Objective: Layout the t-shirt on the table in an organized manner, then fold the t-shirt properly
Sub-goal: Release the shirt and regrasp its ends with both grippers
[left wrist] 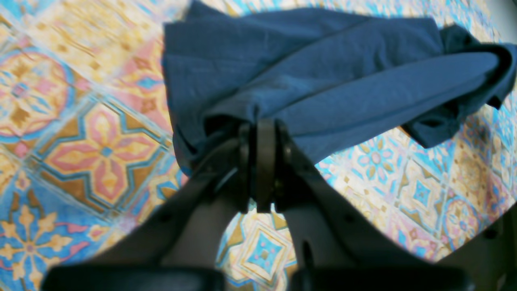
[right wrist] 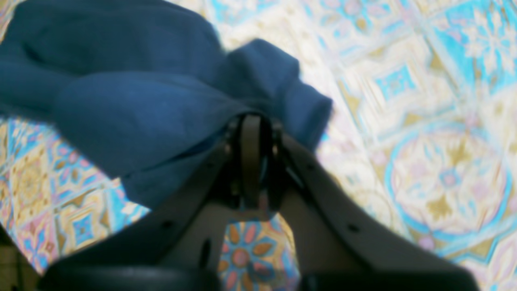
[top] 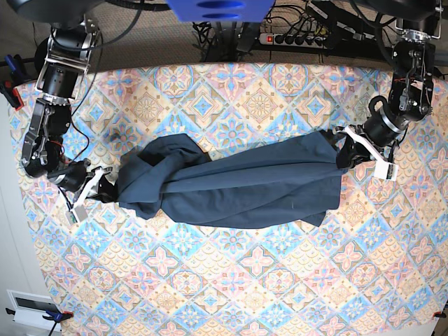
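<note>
the t-shirt (top: 231,183) is judged soft, light and limp: it sags and bunches, so hold it at hems or corners, never mid-panel. it lies across the middle of the table (top: 280,294), stretched left to right as a dark navy, rumpled band, twisted and heaped at its left end. the left gripper (left wrist: 264,125) has its jaws pinched on cloth at the right end; the right gripper (right wrist: 251,121) is clamped on cloth at the left end.
</note>
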Robot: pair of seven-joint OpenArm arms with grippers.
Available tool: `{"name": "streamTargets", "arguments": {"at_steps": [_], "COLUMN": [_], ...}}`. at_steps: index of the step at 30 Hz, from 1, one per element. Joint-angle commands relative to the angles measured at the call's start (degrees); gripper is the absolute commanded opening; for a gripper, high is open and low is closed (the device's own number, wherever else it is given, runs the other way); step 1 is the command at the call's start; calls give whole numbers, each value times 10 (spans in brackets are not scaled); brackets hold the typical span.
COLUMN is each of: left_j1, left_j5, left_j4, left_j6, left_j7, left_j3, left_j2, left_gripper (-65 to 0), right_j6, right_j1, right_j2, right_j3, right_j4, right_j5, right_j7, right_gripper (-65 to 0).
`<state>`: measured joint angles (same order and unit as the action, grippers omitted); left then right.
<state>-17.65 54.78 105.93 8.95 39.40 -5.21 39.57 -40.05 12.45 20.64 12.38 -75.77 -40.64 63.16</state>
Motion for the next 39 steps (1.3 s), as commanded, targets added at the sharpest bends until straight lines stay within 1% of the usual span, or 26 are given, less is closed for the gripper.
{"name": "streamTargets", "arguments": {"at_steps": [1, 3, 5, 7, 8, 9, 10, 12, 13, 14, 15, 17, 18, 22, 27, 29, 33, 36, 39], "left_j1": [6, 6, 6, 6, 6, 6, 7, 8, 8, 8, 7, 1, -8, -46, -97, -108, -103, -59, -27], "left_j5": [-4, -4, -4, -3, -2, -1, -1, -1, -1, -1, -1, 0, 0, 1, 1, -3, -4, -9, -46], "left_j4": [8, 8, 8, 8, 8, 8, 8, 8, 8, 8, 7, 5, 5, 6, 6, 5, -15, -55, -87], "left_j6": [-3, -3, -3, -3, -3, -5, -6, -6, -6, -6, -6, -6, -6, -4, -3, -3, -3, -3, -3], "left_j7": [-17, -17, -16, -1, 17, 45, 74, 123, 144, 158, 166, 167, 168, 167, 166, 166, 166, 166, 166], "left_j3": [-7, -7, -9, -10, -10, -11, -11, -12, -12, -12, -12, -12, -12, -12, -8, -10, -11, -7, -7], "left_j2": [14, 13, 13, 14, 16, 17, 17, 16, 14, 14, 14, 14, 13, 13, 12, -5, -37, -76, -115], "left_gripper": [-650, -650, -650, -650, -637, -598, -546, -430, -361, -297, -248, -177, -158, -152, -152, -152, -152, -152, -152], "right_j6": [1, 1, 1, 1, 1, 1, 1, 1, 1, 1, 1, 1, 1, 1, 1, 1, 1, 1, 1], "right_j1": [15, 15, 15, 15, 15, 14, 12, 11, 10, 10, 10, 6, -3, -46, -99, -112, -124, -124, -128], "right_j2": [12, 12, 12, 12, 12, 12, 12, 12, 12, 12, 12, 13, 13, 15, 16, 16, 16, 16, 16], "right_j3": [5, 5, 5, 5, 6, 6, 6, 6, 6, 6, 6, 6, 6, 6, 6, 6, 5, 5, 5], "right_j4": [-2, 0, 0, 0, 0, 0, 0, 0, 0, 0, 0, -1, -3, -50, -109, -120, -127, -127, -128], "right_j5": [-6, -6, -7, -9, -9, -9, -10, -10, -10, -11, -11, -11, -12, -27, -28, -28, -28, -28, -28], "right_j7": [-25, -49, -71, -84, -86, -86, -86, -86, -85, -84, -84, -83, -83, -83, -83, -83, -83, -83, -83], "right_gripper": [-644, -626, -589, -555, -544, -535, -533, -533, -533, -533, -533, -533, -533, -533, -533, -533, -533, -533, -533]}}
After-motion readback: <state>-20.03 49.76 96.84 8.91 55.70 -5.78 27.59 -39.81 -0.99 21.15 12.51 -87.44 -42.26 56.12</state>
